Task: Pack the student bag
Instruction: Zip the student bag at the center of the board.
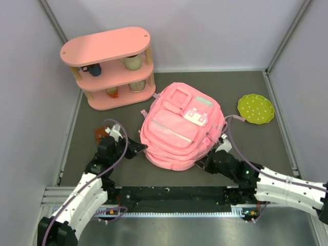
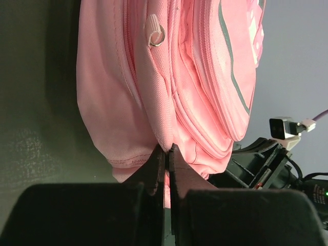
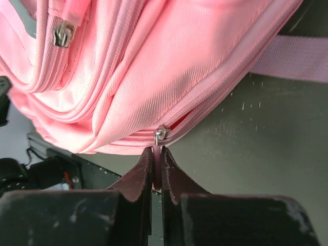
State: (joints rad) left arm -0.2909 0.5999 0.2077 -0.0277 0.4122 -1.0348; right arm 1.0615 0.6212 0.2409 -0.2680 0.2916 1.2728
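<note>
Pink shelf (image 1: 105, 48) behind student bag (image 1: 179, 128), green plate (image 1: 255, 108) at right

My left arm (image 1: 84, 195) and right arm (image 1: 289, 188) are white shells dotted with small dark screws, turning black towards the wrists. A purple cable (image 1: 125, 146) loops along each. My left pincer (image 2: 165, 148) and right pincer (image 3: 157, 150) end in two dark, wedge-shaped fingers on scuffed black blocks. A small white camera (image 2: 284, 128) sits on my right wrist.

Lab cell, grey partition walls (image 1: 215, 31)
</note>
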